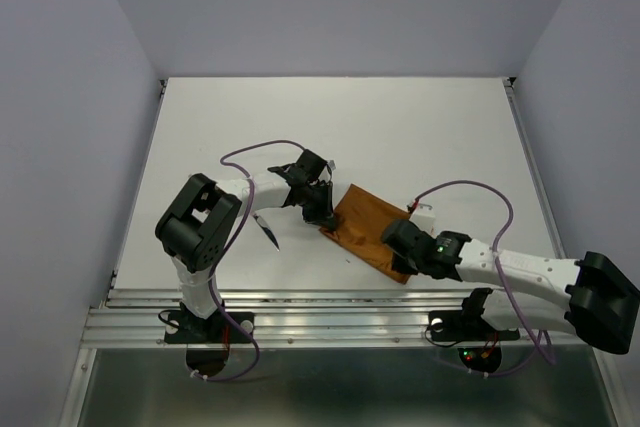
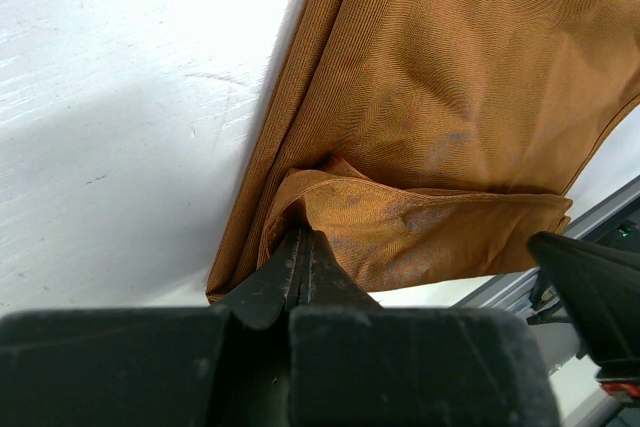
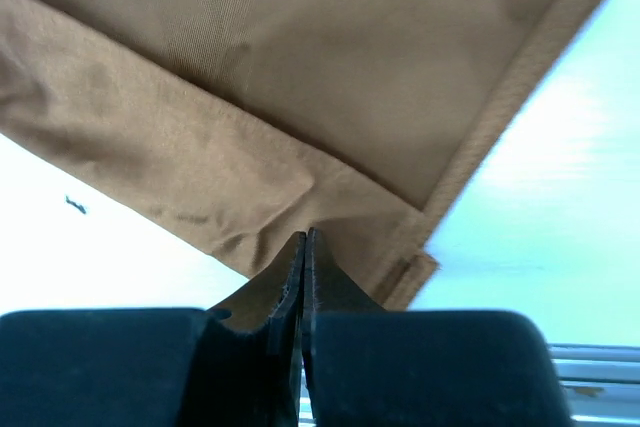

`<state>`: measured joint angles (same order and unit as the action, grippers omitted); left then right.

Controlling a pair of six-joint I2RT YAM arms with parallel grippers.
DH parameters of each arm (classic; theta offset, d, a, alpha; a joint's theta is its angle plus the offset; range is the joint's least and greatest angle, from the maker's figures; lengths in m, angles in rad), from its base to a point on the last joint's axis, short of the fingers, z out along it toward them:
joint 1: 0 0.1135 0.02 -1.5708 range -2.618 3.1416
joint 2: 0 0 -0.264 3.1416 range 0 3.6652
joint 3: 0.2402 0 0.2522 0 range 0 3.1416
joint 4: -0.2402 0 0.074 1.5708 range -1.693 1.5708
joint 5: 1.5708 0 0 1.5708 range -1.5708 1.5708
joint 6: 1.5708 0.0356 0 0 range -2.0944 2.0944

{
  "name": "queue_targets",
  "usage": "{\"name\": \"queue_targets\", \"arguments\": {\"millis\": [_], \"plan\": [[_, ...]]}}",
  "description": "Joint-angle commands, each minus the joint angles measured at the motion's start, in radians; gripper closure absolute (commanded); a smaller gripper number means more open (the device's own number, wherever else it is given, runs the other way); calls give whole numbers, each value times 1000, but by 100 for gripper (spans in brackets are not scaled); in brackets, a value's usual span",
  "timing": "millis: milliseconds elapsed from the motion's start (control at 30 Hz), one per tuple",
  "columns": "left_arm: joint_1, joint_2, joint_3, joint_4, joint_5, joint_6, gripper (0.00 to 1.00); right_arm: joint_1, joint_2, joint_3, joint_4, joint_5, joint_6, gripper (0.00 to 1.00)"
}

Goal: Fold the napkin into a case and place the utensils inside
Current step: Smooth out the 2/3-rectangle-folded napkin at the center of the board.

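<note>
Tabletop [image 1: 400, 127] holds the napkin [image 1: 365, 222] at its near edge, partly folded (folding step, probably). The left gripper [image 2: 298, 247] and right gripper [image 3: 305, 247], jaws closed, pinch its doubled hem; next the left lets go while the right keeps hold.

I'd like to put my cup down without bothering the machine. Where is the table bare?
The far stretch of the table, between the napkin and the back wall, is bare. The near middle is crowded: left gripper and right gripper both pinch the napkin, with a utensil beside the left arm.
</note>
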<state>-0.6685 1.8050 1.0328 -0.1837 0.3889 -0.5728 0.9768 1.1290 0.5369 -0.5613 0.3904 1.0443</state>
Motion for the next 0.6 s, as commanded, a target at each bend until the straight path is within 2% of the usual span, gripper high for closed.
{"name": "queue_targets", "arguments": {"millis": [0, 67, 367, 400, 433, 467, 500, 567], "plan": [[-6, -27, -4, -62, -36, 34, 100, -23, -54, 55, -81, 100, -10, 98], [-8, -22, 1, -62, -39, 34, 100, -58, -38, 40, -81, 105, -12, 97], [-6, -19, 24, -79, -70, 37, 100, -58, 117, 25, -6, 6, -1, 99], [-8, -21, 30, -85, -76, 37, 95, -58, 123, 12, 6, -7, 3, 99], [-6, -29, 41, -92, -88, 36, 83, -58, 127, 8, 12, -15, 14, 99], [-6, -39, 44, -95, -94, 34, 76, -58, 132, 2, 18, -25, 20, 99], [-6, -58, 49, -96, -108, 33, 62, -58, 133, 0, 20, -28, 26, 99], [-8, -81, 62, -99, -113, 31, 55, -58, 132, 0, 20, -35, 31, 99]]}}
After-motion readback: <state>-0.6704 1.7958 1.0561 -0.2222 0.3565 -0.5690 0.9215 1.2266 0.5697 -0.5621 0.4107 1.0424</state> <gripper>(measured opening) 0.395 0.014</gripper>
